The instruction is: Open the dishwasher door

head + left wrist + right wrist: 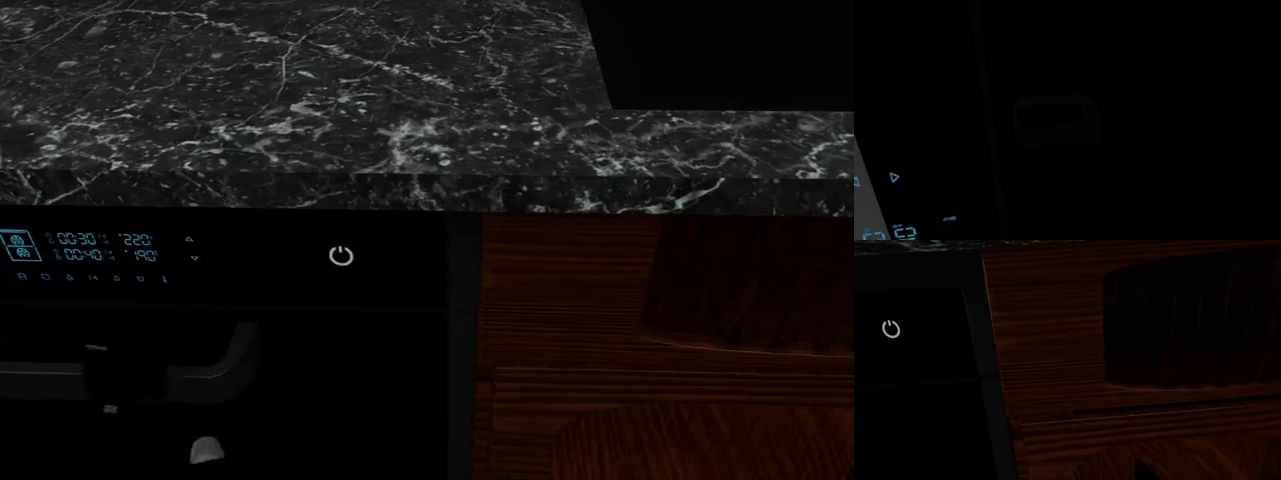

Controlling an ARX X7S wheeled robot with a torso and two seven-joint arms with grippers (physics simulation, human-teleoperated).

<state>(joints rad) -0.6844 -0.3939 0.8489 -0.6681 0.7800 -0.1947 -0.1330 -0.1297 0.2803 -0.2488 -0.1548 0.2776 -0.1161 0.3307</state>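
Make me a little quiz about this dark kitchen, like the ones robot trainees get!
1. True or false: the white power symbol sits on the wood cabinet.
2. What colour are the lit numbers of the display on the dishwasher? A red, B blue, C green.
3. Fill in: in the head view, the countertop above the door looks like black ____ with white veins.

Key: 1 false, it is on the black panel, beside the cabinet. 2 B. 3 marble.
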